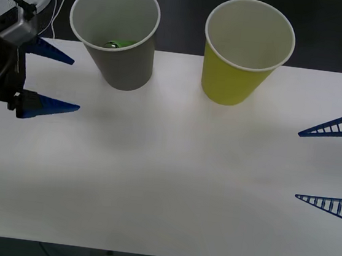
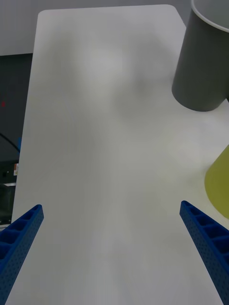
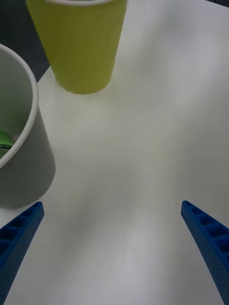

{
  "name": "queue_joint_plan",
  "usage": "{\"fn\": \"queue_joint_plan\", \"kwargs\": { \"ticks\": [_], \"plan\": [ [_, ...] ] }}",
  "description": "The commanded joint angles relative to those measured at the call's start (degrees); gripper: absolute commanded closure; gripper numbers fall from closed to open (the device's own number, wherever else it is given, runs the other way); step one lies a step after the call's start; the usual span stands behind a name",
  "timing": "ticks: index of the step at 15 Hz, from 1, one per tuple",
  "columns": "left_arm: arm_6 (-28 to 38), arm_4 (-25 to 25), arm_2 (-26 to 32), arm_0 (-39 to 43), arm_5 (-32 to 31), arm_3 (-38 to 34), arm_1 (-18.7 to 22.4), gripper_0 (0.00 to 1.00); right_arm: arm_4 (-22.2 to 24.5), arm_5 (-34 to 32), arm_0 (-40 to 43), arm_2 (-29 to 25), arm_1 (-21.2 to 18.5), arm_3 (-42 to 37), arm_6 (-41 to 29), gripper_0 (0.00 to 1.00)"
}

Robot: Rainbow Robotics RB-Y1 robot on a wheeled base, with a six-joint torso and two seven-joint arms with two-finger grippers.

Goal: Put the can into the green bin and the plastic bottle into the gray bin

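While both end effectors (left, right) gape, table lies bare but for the two bins

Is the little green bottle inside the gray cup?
Yes, inside. Something bright green, likely the plastic bottle, shows low within the gray bin, below its rim.

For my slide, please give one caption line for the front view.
Plastic bottle inside gray bin, green bin beside it; left hand and right hand open at table edges.
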Motion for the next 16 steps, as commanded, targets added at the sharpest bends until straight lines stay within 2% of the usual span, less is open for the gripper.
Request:
{"fn": "queue_joint_plan", "kwargs": {
  "ticks": [1,6,9,13,16],
  "plan": [
    [-8.2,4.1,2.6,4.8,0.0,-0.1,-0.8,0.00,0.0,0.0,0.0,0.0,0.0,0.0,0.0,0.00],
    [-21.7,7.9,5.2,12.5,-0.1,-0.4,-0.8,0.00,0.0,0.0,0.0,0.0,0.0,0.0,0.0,0.00],
    [-27.7,8.9,6.6,16.9,-0.3,-0.9,-0.8,0.00,0.0,0.0,0.0,0.0,0.0,0.0,0.0,0.00],
    [-30.3,8.8,9.4,19.6,-4.7,-0.9,-0.8,0.00,0.0,0.0,0.0,0.0,0.0,0.0,0.0,0.00],
    [-31.3,7.9,9.8,19.9,-5.7,-0.9,-0.8,0.00,0.0,0.0,0.0,0.0,0.0,0.0,0.0,0.00]
  ]
}}
